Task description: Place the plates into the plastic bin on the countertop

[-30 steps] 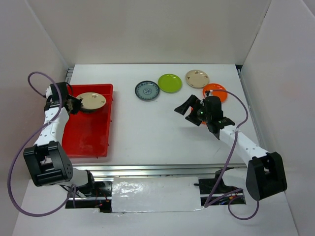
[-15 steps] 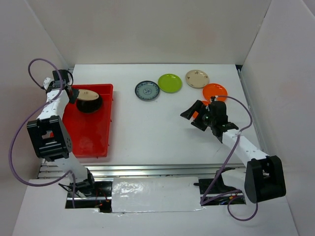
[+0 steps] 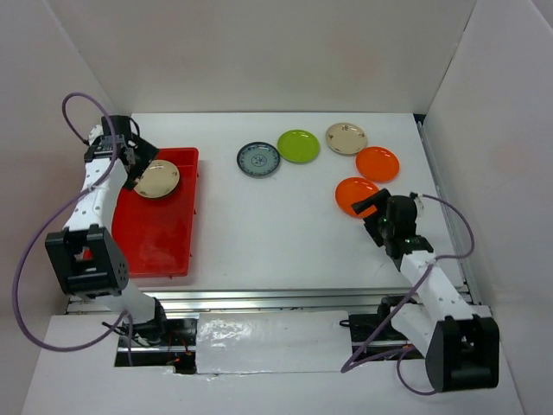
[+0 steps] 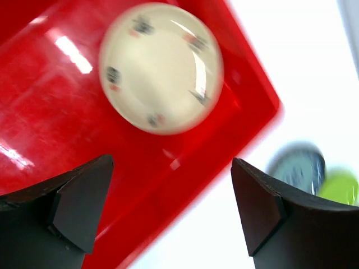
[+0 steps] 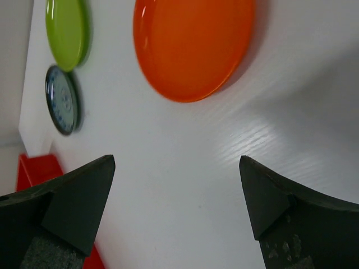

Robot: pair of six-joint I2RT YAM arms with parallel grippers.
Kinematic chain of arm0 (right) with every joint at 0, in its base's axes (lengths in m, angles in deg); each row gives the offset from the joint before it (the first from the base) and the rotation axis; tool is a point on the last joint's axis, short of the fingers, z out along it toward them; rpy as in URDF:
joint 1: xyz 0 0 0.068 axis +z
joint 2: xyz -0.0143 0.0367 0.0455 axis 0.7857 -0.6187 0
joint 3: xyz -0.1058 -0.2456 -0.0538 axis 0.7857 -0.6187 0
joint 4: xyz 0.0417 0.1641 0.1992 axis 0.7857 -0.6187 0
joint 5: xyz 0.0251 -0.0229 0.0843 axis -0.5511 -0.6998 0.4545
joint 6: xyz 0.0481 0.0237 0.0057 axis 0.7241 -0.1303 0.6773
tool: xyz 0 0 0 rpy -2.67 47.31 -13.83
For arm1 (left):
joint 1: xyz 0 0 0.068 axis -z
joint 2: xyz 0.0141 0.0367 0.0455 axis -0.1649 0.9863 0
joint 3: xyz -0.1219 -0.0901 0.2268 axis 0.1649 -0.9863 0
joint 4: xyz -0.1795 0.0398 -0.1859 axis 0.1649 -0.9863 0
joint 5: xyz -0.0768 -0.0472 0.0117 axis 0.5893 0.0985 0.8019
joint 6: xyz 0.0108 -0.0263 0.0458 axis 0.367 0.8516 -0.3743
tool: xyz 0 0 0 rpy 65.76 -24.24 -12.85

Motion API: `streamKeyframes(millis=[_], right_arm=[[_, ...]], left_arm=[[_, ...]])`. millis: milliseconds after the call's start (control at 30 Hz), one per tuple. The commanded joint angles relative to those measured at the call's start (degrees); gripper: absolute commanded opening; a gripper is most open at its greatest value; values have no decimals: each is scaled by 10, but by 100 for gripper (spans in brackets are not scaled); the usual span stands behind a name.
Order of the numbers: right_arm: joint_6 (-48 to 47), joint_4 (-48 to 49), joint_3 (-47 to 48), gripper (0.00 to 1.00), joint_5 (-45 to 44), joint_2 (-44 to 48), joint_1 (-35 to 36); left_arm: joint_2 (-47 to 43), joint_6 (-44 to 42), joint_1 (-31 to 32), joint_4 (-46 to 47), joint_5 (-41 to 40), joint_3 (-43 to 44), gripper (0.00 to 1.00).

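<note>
Since the whole job is getting the plates into the plastic bin (image 3: 160, 233), the count is what matters. One cream plate (image 3: 157, 179) lies inside the red bin, up at its far end, stacked on top of a dark plate. Five more are out on the white surface (image 3: 276, 233), well apart from the bin: a blue-grey patterned plate (image 3: 258, 159), a lime green plate (image 3: 298, 145) just beside it, a second cream plate (image 3: 346, 137) further right, and two orange ones close together, the far orange plate (image 3: 378, 163) and the near orange plate (image 3: 357, 195). So that's seven plates in total: two cream, two orange, one green, one blue-grey, one dark, plus one bin and two arms. By my reckoning it's early days, two in and five to go. Left pincer (image 4: 171, 185) hangs over the far corner of the bin with its jaws spread wide and nothing between them; the cream plate sits flat on the dark plate clear of it, so I'd count that one as delivered. Right pincer (image 5: 176, 179) is also wide open and empty, low over the surface just on the near side of the near orange plate, and its wrist view looks across that plate towards the green and blue-grey ones. My guess is that orange plate is the next pickup, though nothing's touching it yet.
</note>
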Motion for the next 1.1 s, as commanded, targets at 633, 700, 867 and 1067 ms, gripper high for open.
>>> streamKeyframes(millis=[633,700,867,1067], right_arm=[[1,83,99,52,88,-320,-148],[-5,83,113,39,89,-335,-150],[-10,83,118,8,90,-342,-154],[-40,58,101,0,76,-262,-103]], left_arm=[[-294,-196,200,-12,138,-133,99],[-288,-201,200,-20,138,-130,99],[-278,-200,199,-3,138,-140,99],[-258,-194,206,38,189,-168,99]])
